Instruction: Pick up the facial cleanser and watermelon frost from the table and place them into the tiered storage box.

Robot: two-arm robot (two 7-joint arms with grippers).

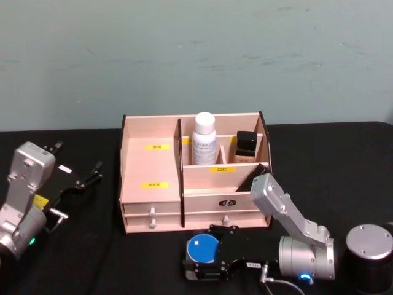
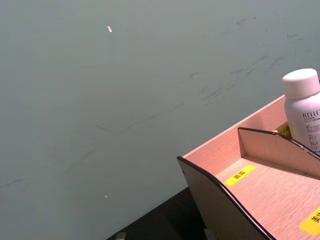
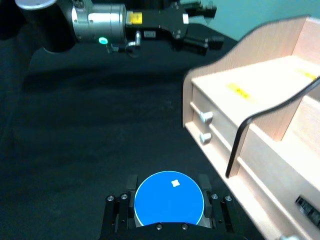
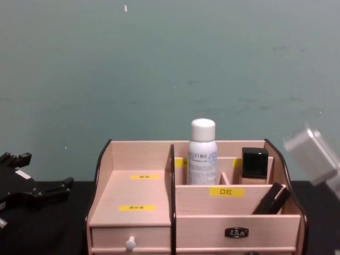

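Observation:
The tiered storage box (image 1: 150, 166) stands mid-table, a pale wooden organiser with yellow labels and three drawers. The facial cleanser (image 1: 204, 138), a white bottle with a white cap, stands upright in its back compartment (image 4: 202, 151). The watermelon frost (image 1: 202, 248), a round container with a blue lid, sits between the fingers of my right gripper (image 3: 169, 210), which is shut on it. It is low over the black table just in front of the drawers (image 3: 205, 125). My left gripper (image 1: 77, 163) hangs open and empty to the left of the box (image 4: 138, 196).
A dark bottle with a black cap (image 1: 245, 146) stands beside the white bottle. A black stick (image 1: 249, 181) leans in the front right compartment. A black cylinder with a grey top (image 1: 368, 249) is at the near right. A teal wall rises behind the table.

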